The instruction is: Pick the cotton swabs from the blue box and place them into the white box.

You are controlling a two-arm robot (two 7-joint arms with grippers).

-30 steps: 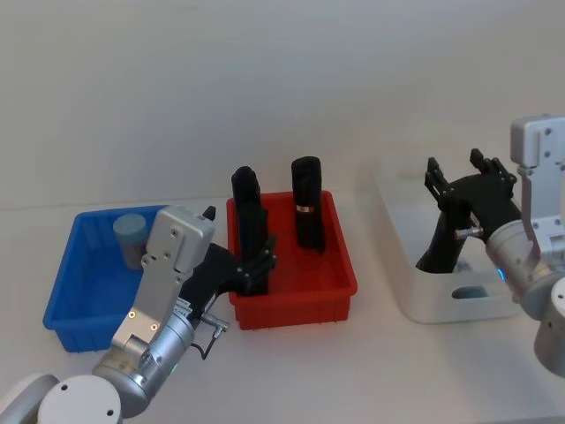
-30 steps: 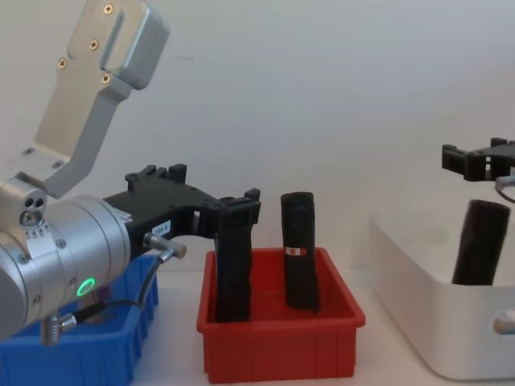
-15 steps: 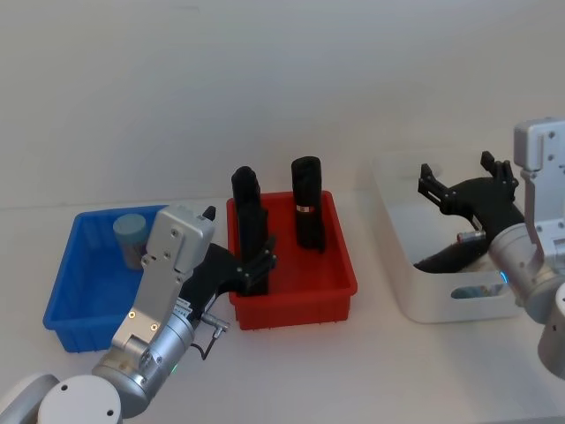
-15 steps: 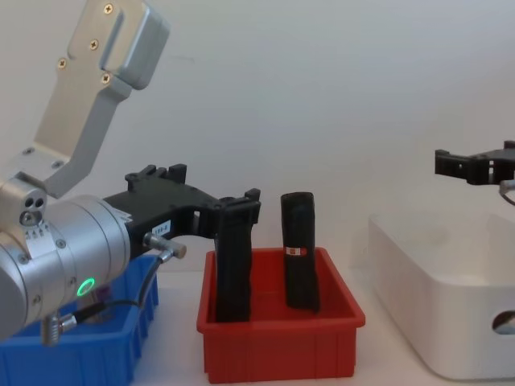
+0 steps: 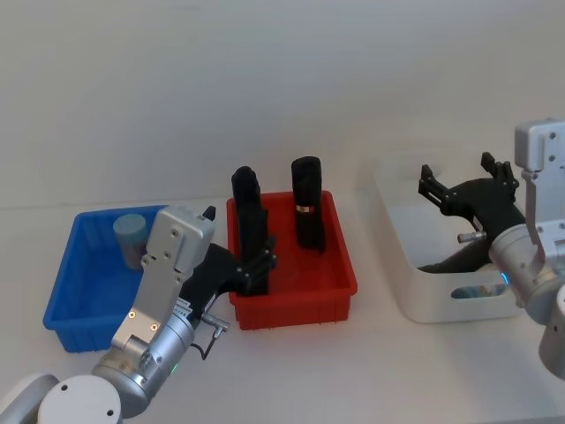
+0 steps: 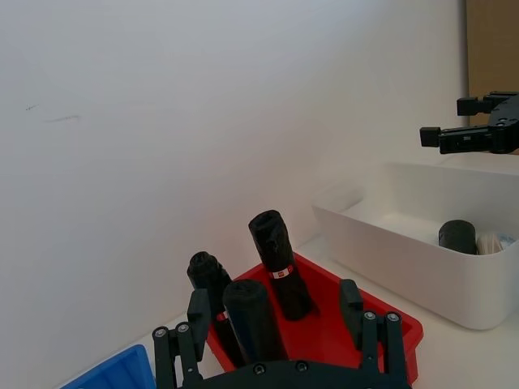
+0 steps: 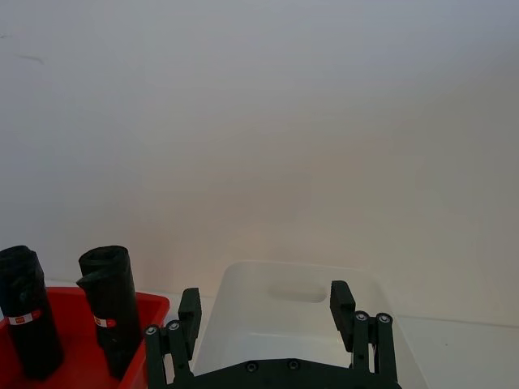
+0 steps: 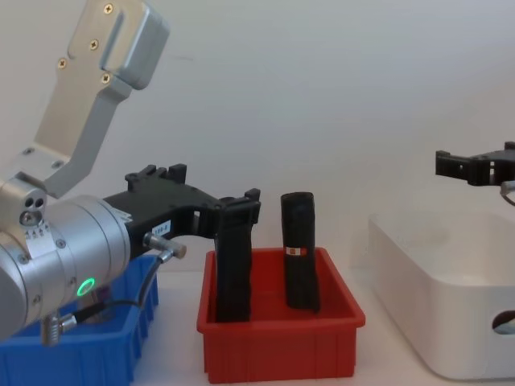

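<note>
blue-lidded cotton swabs [image 5: 131, 233] wait in the blue box [image 5: 66, 302]; the right gripper [image 5: 468, 185] hovers open and empty above the white box [image 5: 441, 305], left gripper [image 5: 238, 265] idle, spread. next, probably: fetch that tub.

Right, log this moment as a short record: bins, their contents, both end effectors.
blue bin: low bright blue plastic bin, holds one blue-lidded swab tub
red bin: red plastic bin, upright black rolls
white tub: large white plastic tub, black roll lying inside, pale item beside it
left end effector: open, beside the red bin's left edge
right end effector: open, empty, above the white tub
</note>
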